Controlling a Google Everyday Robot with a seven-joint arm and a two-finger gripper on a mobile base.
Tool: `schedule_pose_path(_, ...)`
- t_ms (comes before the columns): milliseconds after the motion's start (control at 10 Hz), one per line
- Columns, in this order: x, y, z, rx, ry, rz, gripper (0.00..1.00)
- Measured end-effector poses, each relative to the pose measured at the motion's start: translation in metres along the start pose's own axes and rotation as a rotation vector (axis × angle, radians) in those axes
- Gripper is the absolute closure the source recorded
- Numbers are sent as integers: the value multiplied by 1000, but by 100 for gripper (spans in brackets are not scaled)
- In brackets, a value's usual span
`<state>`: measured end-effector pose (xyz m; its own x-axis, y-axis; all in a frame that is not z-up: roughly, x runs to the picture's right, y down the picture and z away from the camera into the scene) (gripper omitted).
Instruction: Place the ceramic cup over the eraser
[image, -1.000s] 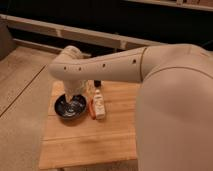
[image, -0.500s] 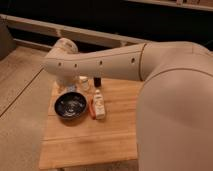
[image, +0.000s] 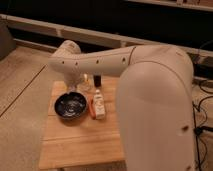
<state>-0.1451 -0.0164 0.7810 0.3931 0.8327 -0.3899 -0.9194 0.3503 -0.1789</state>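
Gripper hung well above the far part of the table, just below the pale forearm that reached in from the right and crossed the upper half of the view. Most of it sat under the wrist, so only a grey stub showed. Its fingers stood wide apart, though whether they touched anything could not be told.

The cup appeared as a small pale shape just right of that stub, on the table near its back edge. It was partly covered by the arm, and whether it stood upright or tipped could not be made out. The eraser stood on end just right of the cup, a narrow dark block, close to it but apart. The cup was beside it, not over it.

Nearer the camera lay a black bowl, round and glossy, on the left part of the table, in front of the gripper. Just right of the bowl lay a white bottle with an orange part along its left side; it lay lengthwise, in front of the eraser.

The robot's bulky white body filled the right side of the view and hid that end of the table. A speckled floor lay to the left, and dark shelving ran along the back.
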Motion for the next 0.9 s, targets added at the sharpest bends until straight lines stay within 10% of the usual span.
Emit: schedule_pose_path(900, -73, -28, 40, -61, -75, -107, 35)
